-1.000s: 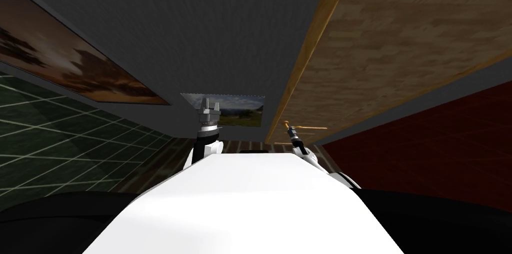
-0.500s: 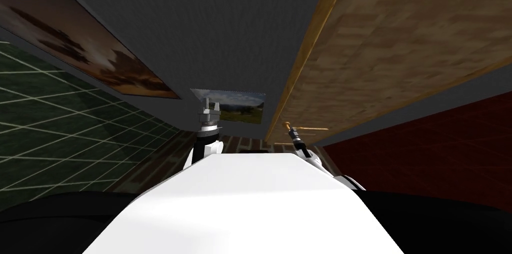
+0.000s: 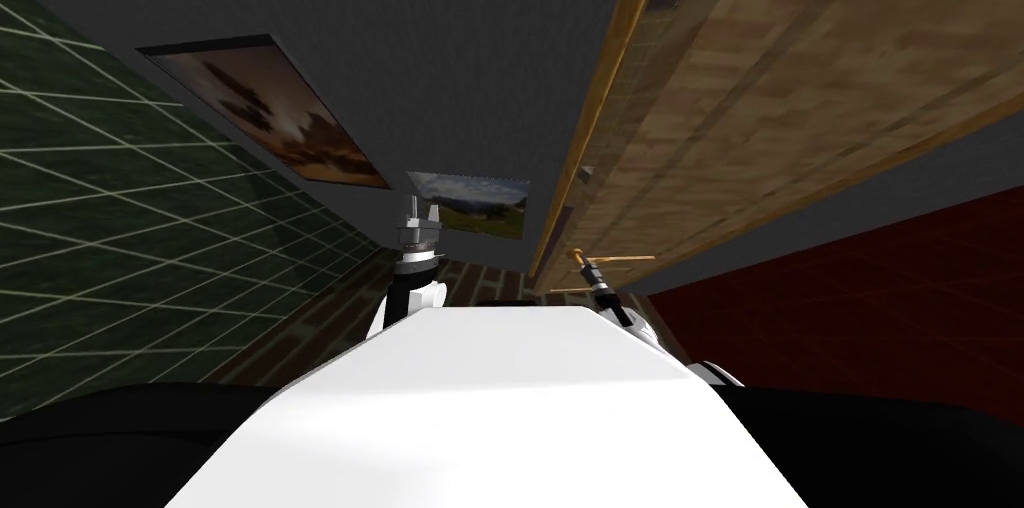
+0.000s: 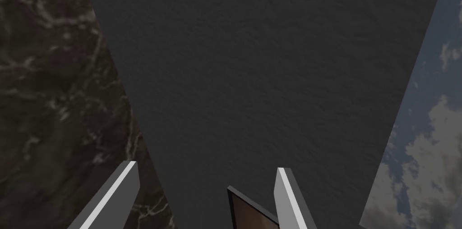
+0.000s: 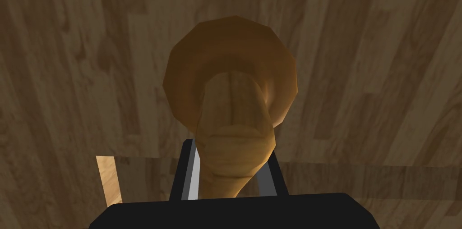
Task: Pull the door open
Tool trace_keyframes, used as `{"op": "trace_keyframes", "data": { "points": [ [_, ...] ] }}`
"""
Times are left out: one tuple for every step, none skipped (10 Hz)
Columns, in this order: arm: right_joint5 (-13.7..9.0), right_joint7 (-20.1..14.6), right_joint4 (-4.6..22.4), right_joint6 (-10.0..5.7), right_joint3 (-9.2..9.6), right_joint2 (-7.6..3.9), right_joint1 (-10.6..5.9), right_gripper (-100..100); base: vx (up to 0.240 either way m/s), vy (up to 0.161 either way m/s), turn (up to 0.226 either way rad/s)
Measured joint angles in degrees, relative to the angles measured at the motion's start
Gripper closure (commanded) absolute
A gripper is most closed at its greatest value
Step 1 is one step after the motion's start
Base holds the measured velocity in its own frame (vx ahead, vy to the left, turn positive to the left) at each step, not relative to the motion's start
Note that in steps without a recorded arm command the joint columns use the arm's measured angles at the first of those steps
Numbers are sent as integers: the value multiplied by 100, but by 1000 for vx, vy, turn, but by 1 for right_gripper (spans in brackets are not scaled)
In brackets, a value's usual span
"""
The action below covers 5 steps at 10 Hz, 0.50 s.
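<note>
The wooden door point(image 3: 800, 82) fills the upper right of the head view, and its free edge stands away from the light wood frame point(image 3: 600, 102), leaving a narrow gap. My right gripper point(image 3: 590, 277) is shut on the door's brown handle point(image 3: 580, 256). In the right wrist view the handle point(image 5: 232, 149) sits pressed between my two fingers point(image 5: 189, 176), its round base plate point(image 5: 230, 55) against the door's wood point(image 5: 374, 59). My left gripper point(image 3: 419, 217) is raised left of the door, open and holding nothing point(image 4: 205, 185).
A dark grey wall point(image 3: 420, 42) runs left of the door frame with two framed pictures point(image 3: 270, 112) point(image 3: 475, 202) on it. A green gridded surface point(image 3: 110, 192) lies at the far left, a dark red one point(image 3: 880, 302) at the right.
The door has swung out from its frame, opening a gap along its edge. The head camera has moved back, so the pictures and the green surface have shifted rightward.
</note>
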Motion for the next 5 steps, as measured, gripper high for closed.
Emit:
{"op": "trace_keyframes", "data": {
  "points": [
    [7,-14,5,-16,21,9,17,100,-137,-43,165],
    [1,-44,85,-99,43,-21,19,100,-198,-75,171],
    [-10,-68,83,-162,52,-54,45,100,-204,-109,193],
    [-23,-85,15,-209,72,-98,130,100,-215,-130,227],
    [-22,-118,62,-301,117,-128,149,100,-220,-88,174]
  ]
}}
